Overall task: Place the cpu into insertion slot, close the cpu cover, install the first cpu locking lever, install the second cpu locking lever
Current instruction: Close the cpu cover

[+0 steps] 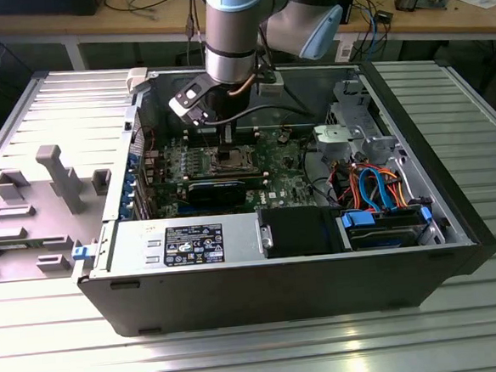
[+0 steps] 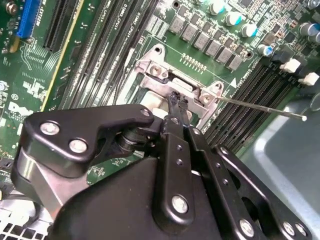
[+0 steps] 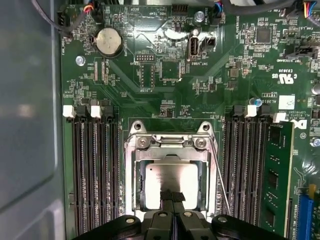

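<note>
Already the cpu lies flat in the insertion slot. Its silver top shows through the cut-out of the cover, which looks lowered over it, so the chip is framed and kept from shifting. A thin wire lever stands loose beside the slot, not hooked down, so I judge nothing clamps the cover yet. The gripper has its fingers pressed together on nothing, tips at the chip's edge, likely to push rather than grasp. Around them lies the green board in the open computer case.
</note>
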Motion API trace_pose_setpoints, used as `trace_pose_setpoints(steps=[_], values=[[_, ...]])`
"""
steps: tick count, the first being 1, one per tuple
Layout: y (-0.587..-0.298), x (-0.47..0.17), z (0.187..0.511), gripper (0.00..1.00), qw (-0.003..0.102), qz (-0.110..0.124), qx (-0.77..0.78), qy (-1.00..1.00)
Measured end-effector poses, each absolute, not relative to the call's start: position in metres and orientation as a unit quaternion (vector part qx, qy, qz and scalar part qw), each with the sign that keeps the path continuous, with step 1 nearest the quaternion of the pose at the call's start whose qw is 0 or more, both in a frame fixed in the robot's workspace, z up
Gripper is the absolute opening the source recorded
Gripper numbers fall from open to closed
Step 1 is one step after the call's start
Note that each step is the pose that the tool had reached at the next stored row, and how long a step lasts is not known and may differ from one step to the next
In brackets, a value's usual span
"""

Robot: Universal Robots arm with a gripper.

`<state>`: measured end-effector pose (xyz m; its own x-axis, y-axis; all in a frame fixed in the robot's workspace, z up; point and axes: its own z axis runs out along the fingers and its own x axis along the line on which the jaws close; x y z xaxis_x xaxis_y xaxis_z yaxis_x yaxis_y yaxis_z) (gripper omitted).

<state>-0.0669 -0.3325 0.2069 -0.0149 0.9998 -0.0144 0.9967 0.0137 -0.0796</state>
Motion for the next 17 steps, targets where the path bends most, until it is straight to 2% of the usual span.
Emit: trace_pose_setpoints(steps=[12,17], values=[[-0.332,-0.050,0.206,0.11,0.021,0.035,-0.700,-0.713],[-0.333,-0.048,0.234,0.11,0.022,0.036,-0.701,-0.712]])
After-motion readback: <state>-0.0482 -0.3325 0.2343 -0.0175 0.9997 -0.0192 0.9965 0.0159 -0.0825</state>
